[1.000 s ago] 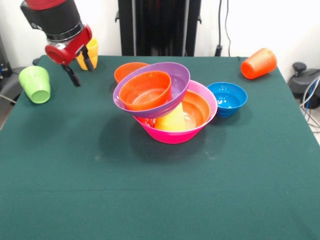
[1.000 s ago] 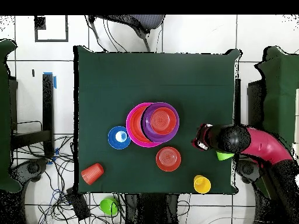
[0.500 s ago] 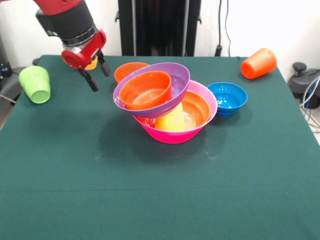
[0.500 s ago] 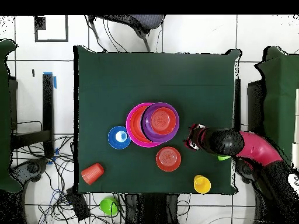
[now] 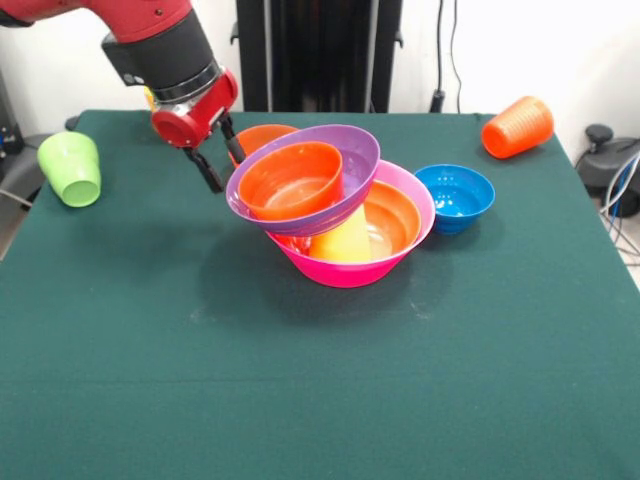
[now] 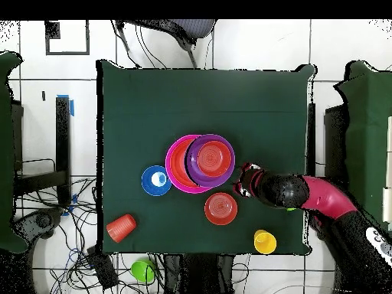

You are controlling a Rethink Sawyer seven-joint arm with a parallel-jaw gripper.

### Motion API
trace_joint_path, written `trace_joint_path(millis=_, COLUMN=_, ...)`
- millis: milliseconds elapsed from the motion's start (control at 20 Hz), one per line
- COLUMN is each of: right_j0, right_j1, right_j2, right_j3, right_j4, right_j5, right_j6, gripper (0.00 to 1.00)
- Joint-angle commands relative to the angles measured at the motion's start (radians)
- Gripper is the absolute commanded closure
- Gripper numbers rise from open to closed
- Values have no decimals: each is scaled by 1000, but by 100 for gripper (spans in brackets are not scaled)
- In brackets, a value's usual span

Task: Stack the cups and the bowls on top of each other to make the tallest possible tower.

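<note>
hidden: your arm covers most of the yellow cup (image 5: 150, 97) at the table's back edge in the front view; the second yellow cup (image 5: 345, 240) sits tipped inside the tower, half buried under the purple bowl (image 5: 352, 160).
cut off: the sawyer arm (image 5: 150, 40) leaves the front view at the top left corner.
hard to make out: the small orange bowl (image 5: 258, 138) behind the tower shows you only a slice in the front view.
gripper (image 5: 222, 155): you have both black fingers spread apart, nothing between them, tips just beside the purple bowl's rim; touching or not, probably not, but the view is poor.
tower (image 5: 340, 215): pink bowl (image 5: 345, 272) at the base near the table's middle, large orange bowl (image 5: 395, 220) nested in it, purple bowl tilted on top, a small orange bowl (image 5: 293, 180) inside that.
loose pieces: blue bowl (image 5: 456, 196) just beside the tower; orange cup (image 5: 517, 127) on its side at a far corner; green cup (image 5: 70, 168) tilted at the table's edge.
surface: dark green cloth over the table (image 5: 300, 380).
room: white wall, black pedestal column (image 5: 320, 55), cables (image 6: 88, 253) on a pale tiled floor (image 6: 260, 44).
writing: none you can read.
</note>
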Motion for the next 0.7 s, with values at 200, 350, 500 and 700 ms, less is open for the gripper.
trace_joint_path(millis=200, right_j0=32, right_j1=43, right_j2=25, right_j3=53, right_j4=-21, right_j5=-41, right_j6=70, gripper=0)
trace_joint_path(millis=350, right_j0=26, right_j1=41, right_j2=29, right_j3=53, right_j4=-17, right_j5=-29, right_j6=62, gripper=0)
trace_joint_path(millis=500, right_j0=31, right_j1=41, right_j2=13, right_j3=45, right_j4=-32, right_j5=-22, right_j6=56, gripper=0)
trace_joint_path(millis=700, right_j0=69, right_j1=33, right_j2=-43, right_j3=19, right_j4=-66, right_j5=8, right_j6=65, gripper=0)
